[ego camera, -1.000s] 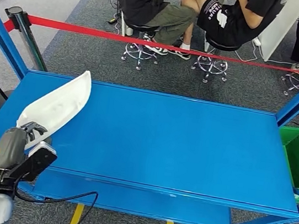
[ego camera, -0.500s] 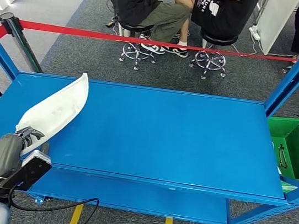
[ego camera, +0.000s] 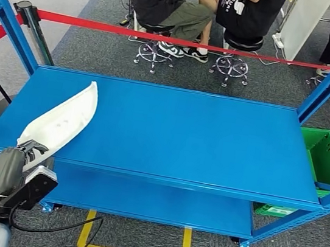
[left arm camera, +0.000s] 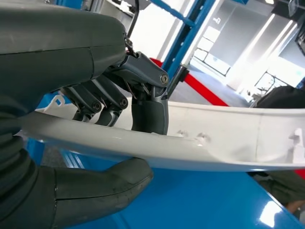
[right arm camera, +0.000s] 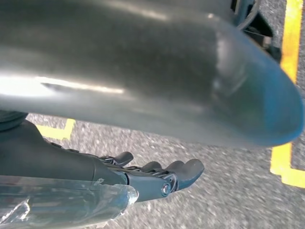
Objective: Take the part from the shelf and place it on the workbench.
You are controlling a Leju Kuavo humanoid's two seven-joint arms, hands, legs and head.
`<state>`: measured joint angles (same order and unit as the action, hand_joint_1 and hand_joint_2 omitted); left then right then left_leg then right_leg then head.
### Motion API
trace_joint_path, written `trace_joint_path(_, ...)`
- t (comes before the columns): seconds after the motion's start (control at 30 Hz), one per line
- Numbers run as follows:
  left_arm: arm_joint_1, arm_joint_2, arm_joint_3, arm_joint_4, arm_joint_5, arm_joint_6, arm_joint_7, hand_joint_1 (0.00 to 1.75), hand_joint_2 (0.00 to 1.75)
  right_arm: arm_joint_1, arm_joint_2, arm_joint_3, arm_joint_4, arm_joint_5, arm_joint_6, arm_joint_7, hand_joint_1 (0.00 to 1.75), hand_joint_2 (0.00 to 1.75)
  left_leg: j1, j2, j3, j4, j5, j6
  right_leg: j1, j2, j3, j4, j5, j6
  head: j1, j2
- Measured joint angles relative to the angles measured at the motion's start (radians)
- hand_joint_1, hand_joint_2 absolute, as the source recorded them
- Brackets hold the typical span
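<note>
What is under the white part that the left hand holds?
Under the white part lies the blue shelf surface. The left hand grips its near end, thumb underneath. Whether the part touches the shelf is unclear.

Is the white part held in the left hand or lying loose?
Held: the left hand grips the white part, thumb under, fingers over it.

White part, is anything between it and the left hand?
Nothing visible. The left hand already grips the white part, thumb under one face and fingers on the other, over the blue shelf.
</note>
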<state>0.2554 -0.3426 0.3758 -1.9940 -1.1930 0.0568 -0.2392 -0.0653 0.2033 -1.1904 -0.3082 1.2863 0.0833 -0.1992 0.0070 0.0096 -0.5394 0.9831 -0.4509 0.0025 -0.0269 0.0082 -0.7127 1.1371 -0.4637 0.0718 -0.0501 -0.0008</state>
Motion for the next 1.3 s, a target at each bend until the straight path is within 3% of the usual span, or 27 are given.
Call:
trace_joint_path(0.07, 0.0, 0.0, 0.0, 0.0, -0.003, 0.0, 0.0, 1.75, 1.75, 0.0, 0.0, 0.0, 0.0, 0.0, 0.003, -0.001, 0.0, 0.0, -0.004, 0.012, -0.025, 0.001, 0.019, 0.006, 0.003, 0.0, -0.026, 0.128, -0.083, 0.002, 0.002, 0.0)
trace_joint_path(0.1, 0.001, 0.0, 0.0, 0.0, -0.004, 0.0, 0.0, 1.75, 1.75, 0.0, 0.0, 0.0, 0.0, 0.0, 0.004, -0.002, 0.0, 0.0, -0.007, 0.019, -0.038, 0.002, 0.028, 0.007, 0.005, -0.001, -0.022, 0.164, -0.094, 0.002, 0.002, 0.0)
trace_joint_path(0.13, 0.001, 0.0, 0.0, 0.001, -0.004, 0.0, 0.0, 1.75, 1.75, 0.0, 0.0, 0.0, 0.0, 0.0, 0.005, -0.002, 0.0, 0.0, -0.009, 0.027, -0.05, 0.003, 0.037, 0.007, 0.006, -0.002, -0.001, 0.166, -0.084, 0.0, 0.002, 0.0)
trace_joint_path(0.2, 0.001, 0.0, 0.0, 0.001, -0.005, 0.0, 0.0, 1.75, 1.75, -0.002, 0.0, 0.0, 0.0, 0.0, 0.006, -0.002, 0.0, 0.0, -0.011, 0.041, -0.069, 0.005, 0.053, 0.004, 0.011, -0.017, 0.094, 0.067, -0.042, -0.006, 0.002, 0.0)
trace_joint_path(0.27, 0.002, 0.0, 0.001, 0.001, -0.006, 0.001, 0.0, 1.75, 1.75, -0.007, 0.0, 0.0, 0.0, 0.001, 0.007, -0.004, 0.0, 0.0, -0.014, 0.057, -0.08, 0.008, 0.066, -0.005, 0.021, -0.051, 0.191, -0.069, -0.039, -0.014, 0.0, 0.0)
trace_joint_path(0.33, 0.002, 0.0, 0.002, 0.001, -0.006, 0.002, 0.0, 1.75, 1.75, -0.01, 0.0, 0.0, 0.001, 0.002, 0.009, -0.006, 0.0, 0.0, -0.014, 0.075, -0.081, 0.009, 0.078, -0.015, 0.03, -0.058, 0.216, -0.126, -0.049, -0.026, 0.0, 0.0)
trace_joint_path(0.4, 0.002, 0.001, 0.003, 0.001, -0.006, 0.002, 0.0, 1.75, 1.75, -0.007, 0.0, 0.0, 0.002, 0.003, 0.012, -0.008, 0.0, 0.0, -0.011, 0.083, -0.081, 0.009, 0.083, -0.025, 0.029, -0.04, 0.201, -0.128, -0.035, -0.041, 0.001, 0.0)
trace_joint_path(0.43, 0.003, 0.001, 0.004, 0.001, -0.006, 0.002, 0.0, 1.75, 1.75, -0.006, 0.0, 0.0, 0.002, 0.003, 0.013, -0.009, 0.0, 0.0, -0.01, 0.069, -0.086, 0.019, 0.064, -0.033, 0.026, -0.032, 0.191, -0.129, -0.024, -0.049, -0.001, 0.0)
trace_joint_path(0.5, 0.004, 0.001, 0.005, 0.001, -0.006, 0.002, 0.0, 1.75, 1.75, -0.006, 0.0, 0.0, 0.004, 0.003, 0.016, -0.011, 0.0, 0.0, -0.007, 0.025, -0.11, 0.095, -0.026, -0.046, 0.02, -0.016, 0.166, -0.131, 0.003, -0.059, -0.003, 0.0)
trace_joint_path(0.57, 0.005, 0.002, 0.006, 0.001, -0.006, 0.002, 0.002, 1.75, 1.75, -0.007, 0.0, 0.0, 0.004, 0.003, 0.017, -0.012, 0.0, 0.0, -0.007, 0.002, -0.14, 0.219, -0.119, -0.053, 0.018, 0.005, 0.134, -0.13, 0.031, -0.061, -0.004, 0.0)
trace_joint_path(0.6, 0.005, 0.002, 0.006, 0.001, -0.006, 0.002, 0.004, 1.75, 1.75, -0.007, 0.0, 0.0, 0.004, 0.003, 0.017, -0.012, 0.0, 0.0, -0.006, -0.001, -0.143, 0.264, -0.133, -0.054, 0.017, 0.016, 0.116, -0.13, 0.044, -0.059, -0.004, 0.0)
trace_joint_path(0.63, 0.005, 0.002, 0.006, 0.001, -0.006, 0.002, 0.005, 1.75, 1.75, -0.005, 0.0, 0.0, 0.004, 0.003, 0.018, -0.012, 0.0, 0.0, -0.006, -0.003, -0.132, 0.278, -0.124, -0.054, 0.016, 0.027, 0.099, -0.129, 0.057, -0.057, -0.004, 0.0)
trace_joint_path(0.67, 0.005, 0.002, 0.007, 0.001, -0.006, 0.002, 0.006, 1.75, 1.75, -0.004, 0.0, -0.001, 0.004, 0.003, 0.018, -0.012, 0.0, 0.0, -0.005, -0.005, -0.104, 0.259, -0.099, -0.054, 0.014, 0.037, 0.083, -0.129, 0.07, -0.053, -0.004, 0.0)
trace_joint_path(0.73, 0.005, 0.002, 0.006, 0.001, -0.006, 0.001, 0.006, 1.75, 1.75, -0.005, 0.0, -0.001, 0.004, 0.003, 0.019, -0.012, 0.0, 0.0, 0.0, -0.033, -0.007, 0.138, -0.059, -0.053, 0.011, 0.061, 0.054, -0.128, 0.096, -0.043, -0.005, 0.0)
trace_joint_path(0.8, 0.006, 0.001, 0.005, 0.001, -0.006, 0.001, 0.006, 1.75, 1.75, -0.007, 0.0, -0.001, 0.004, 0.003, 0.019, -0.013, 0.0, 0.0, 0.004, -0.07, 0.073, 0.016, -0.067, -0.043, 0.01, 0.084, 0.035, -0.128, 0.121, -0.03, -0.005, 0.0)
trace_joint_path(0.83, 0.006, 0.001, 0.005, 0.001, -0.006, 0.001, 0.006, 1.75, 1.75, -0.007, 0.0, -0.001, 0.004, 0.003, 0.019, -0.013, 0.0, 0.0, 0.003, -0.079, 0.088, -0.012, -0.077, -0.035, 0.01, 0.093, 0.031, -0.132, 0.134, -0.023, -0.006, 0.0)
trace_joint_path(0.9, 0.006, 0.0, 0.004, 0.002, -0.005, 0.001, 0.007, 1.75, 1.75, -0.002, 0.0, -0.002, 0.004, 0.003, 0.019, -0.012, 0.0, 0.0, 0.0, -0.06, 0.08, -0.017, -0.068, -0.017, 0.008, 0.107, 0.026, -0.142, 0.155, -0.009, -0.008, 0.0)
trace_joint_path(0.93, 0.005, -0.001, 0.002, 0.002, -0.004, 0.001, 0.007, 1.75, 1.75, 0.001, 0.0, -0.004, 0.004, 0.003, 0.019, -0.012, 0.0, 0.0, 0.0, -0.049, 0.073, -0.016, -0.059, -0.007, 0.007, 0.094, 0.021, -0.137, 0.145, -0.005, -0.006, 0.0)
trace_joint_path(0.97, 0.005, -0.001, 0.0, 0.002, -0.004, 0.001, 0.008, 1.75, 1.75, 0.003, 0.0, -0.006, 0.004, 0.004, 0.019, -0.011, 0.0, 0.0, -0.001, -0.036, 0.065, -0.017, -0.048, 0.003, 0.008, 0.073, 0.01, -0.113, 0.114, -0.002, -0.002, 0.0)
trace_joint_path(1.03, 0.006, -0.001, -0.002, 0.002, -0.003, 0.001, 0.008, 1.75, 1.75, 0.002, 0.0, -0.007, 0.004, 0.004, 0.02, -0.011, 0.0, 0.0, -0.005, -0.011, 0.041, -0.018, -0.025, 0.014, 0.011, 0.02, -0.021, -0.001, 0.004, 0.001, 0.005, 0.0)
trace_joint_path(1.07, 0.007, -0.001, -0.002, 0.002, -0.003, 0.001, 0.008, 1.75, 1.75, -0.001, 0.0, -0.007, 0.004, 0.005, 0.02, -0.011, 0.0, 0.0, -0.007, 0.002, 0.026, -0.017, -0.014, 0.015, 0.012, 0.007, -0.035, 0.071, -0.043, 0.003, 0.007, 0.0)
trace_joint_path(1.1, 0.007, -0.001, -0.002, 0.002, -0.003, 0.001, 0.009, 1.75, 1.75, -0.003, 0.0, -0.007, 0.004, 0.005, 0.02, -0.011, 0.0, 0.0, -0.01, 0.016, 0.011, -0.017, -0.002, 0.016, 0.012, 0.002, -0.041, 0.132, -0.065, 0.004, 0.007, 0.0)
trace_joint_path(1.13, 0.007, -0.001, -0.002, 0.002, -0.003, 0.001, 0.009, 1.75, 1.75, -0.004, 0.0, -0.007, 0.004, 0.006, 0.021, -0.011, 0.0, 0.0, -0.012, 0.03, -0.005, -0.016, 0.01, 0.016, 0.012, -0.001, -0.033, 0.166, -0.061, 0.004, 0.007, 0.0)
trace_joint_path(1.17, 0.007, -0.001, -0.002, 0.002, -0.003, 0.001, 0.009, 1.75, 1.75, -0.004, 0.0, -0.008, 0.004, 0.006, 0.021, -0.011, 0.0, 0.0, -0.015, 0.043, -0.02, -0.016, 0.021, 0.015, 0.012, -0.003, -0.008, 0.168, -0.039, 0.003, 0.008, 0.0)
trace_joint_path(1.2, 0.007, -0.001, -0.002, 0.002, -0.003, 0.001, 0.009, 1.75, 1.75, -0.003, 0.0, -0.008, 0.004, 0.006, 0.021, -0.011, 0.0, 0.0, -0.017, 0.054, -0.035, -0.015, 0.032, 0.013, 0.013, -0.01, 0.034, 0.134, -0.012, 0.0, 0.007, 0.0)
trace_joint_path(1.23, 0.007, -0.001, -0.002, 0.002, -0.003, 0.001, 0.009, 1.75, 1.75, -0.004, 0.0, -0.008, 0.004, 0.006, 0.021, -0.011, 0.0, 0.0, -0.019, 0.064, -0.045, -0.014, 0.042, 0.011, 0.015, -0.029, 0.093, 0.072, -0.001, -0.004, 0.007, 0.0)
trace_joint_path(1.3, 0.007, -0.001, -0.002, 0.002, -0.002, 0.001, 0.01, 1.75, 1.75, -0.011, 0.0, -0.009, 0.004, 0.006, 0.022, -0.012, 0.0, 0.0, -0.023, 0.086, -0.056, -0.01, 0.057, 0.003, 0.024, -0.072, 0.211, -0.082, -0.027, -0.013, 0.007, 0.0)
